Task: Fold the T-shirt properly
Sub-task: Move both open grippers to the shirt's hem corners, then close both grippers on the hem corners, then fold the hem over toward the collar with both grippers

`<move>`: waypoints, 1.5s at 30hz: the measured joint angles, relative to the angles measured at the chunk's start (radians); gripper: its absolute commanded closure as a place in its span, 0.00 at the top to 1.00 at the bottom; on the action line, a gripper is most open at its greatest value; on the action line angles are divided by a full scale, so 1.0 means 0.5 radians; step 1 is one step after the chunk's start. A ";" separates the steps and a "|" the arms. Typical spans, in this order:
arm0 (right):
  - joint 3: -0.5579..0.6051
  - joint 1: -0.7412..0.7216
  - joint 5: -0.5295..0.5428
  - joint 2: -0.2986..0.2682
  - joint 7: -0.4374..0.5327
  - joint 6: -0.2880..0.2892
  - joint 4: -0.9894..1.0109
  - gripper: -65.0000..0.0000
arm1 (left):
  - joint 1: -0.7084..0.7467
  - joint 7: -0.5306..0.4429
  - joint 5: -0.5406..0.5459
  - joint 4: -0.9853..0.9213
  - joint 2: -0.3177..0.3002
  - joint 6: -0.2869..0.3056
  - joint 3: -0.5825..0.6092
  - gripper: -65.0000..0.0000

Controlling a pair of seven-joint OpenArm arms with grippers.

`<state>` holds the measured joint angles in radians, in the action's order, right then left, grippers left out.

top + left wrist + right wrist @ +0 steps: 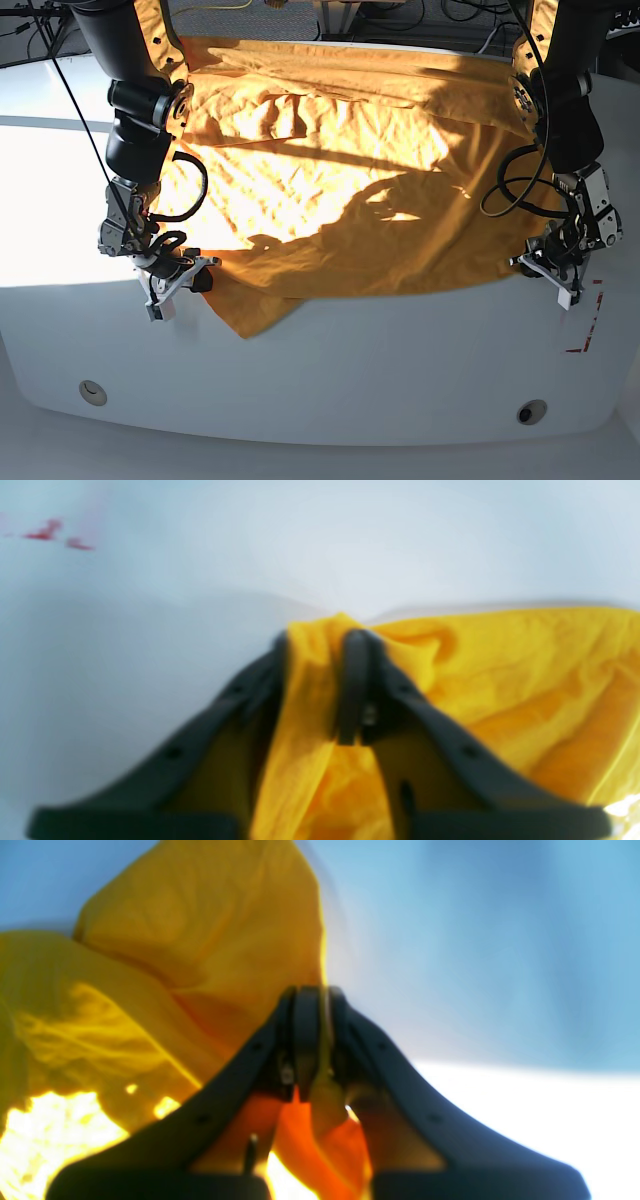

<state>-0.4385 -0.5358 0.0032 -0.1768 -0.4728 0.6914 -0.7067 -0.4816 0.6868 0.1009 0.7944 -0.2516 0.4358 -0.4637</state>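
Between my left gripper's [320, 640] matte black plastic fingers [356, 680], a bunched fold of the T-shirt [340, 190] is pinched; soft, creased orange-yellow cotton. My right gripper [312, 995] is likewise clamped narrow on a thin hem of it. Across the smooth white table [330, 370] the T-shirt lies spread and wrinkled, sunlit in the middle, each gripper at a near corner. Red tape marks [590, 322] sit by my left gripper. No lettering is readable.
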 measured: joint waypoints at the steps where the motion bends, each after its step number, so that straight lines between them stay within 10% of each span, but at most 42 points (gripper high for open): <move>1: 0.000 0.002 -0.003 -0.002 -0.018 0.000 -0.016 0.06 | 0.001 0.000 0.002 -0.001 -0.002 0.002 0.002 0.00; 32: 0.002 0.213 0.040 0.017 -0.788 0.018 -1.138 0.06 | 0.285 0.169 -0.014 1.066 0.054 0.013 0.002 0.00; 45: 0.006 0.512 0.069 0.024 -1.261 0.017 -1.911 0.06 | 0.649 0.166 0.340 1.517 0.053 0.013 0.005 0.00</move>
<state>-0.4355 -0.2798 0.0376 -0.1650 -1.1034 0.6998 -1.6623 -0.1570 0.7700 0.2707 1.5528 -0.2249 0.4423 -0.4614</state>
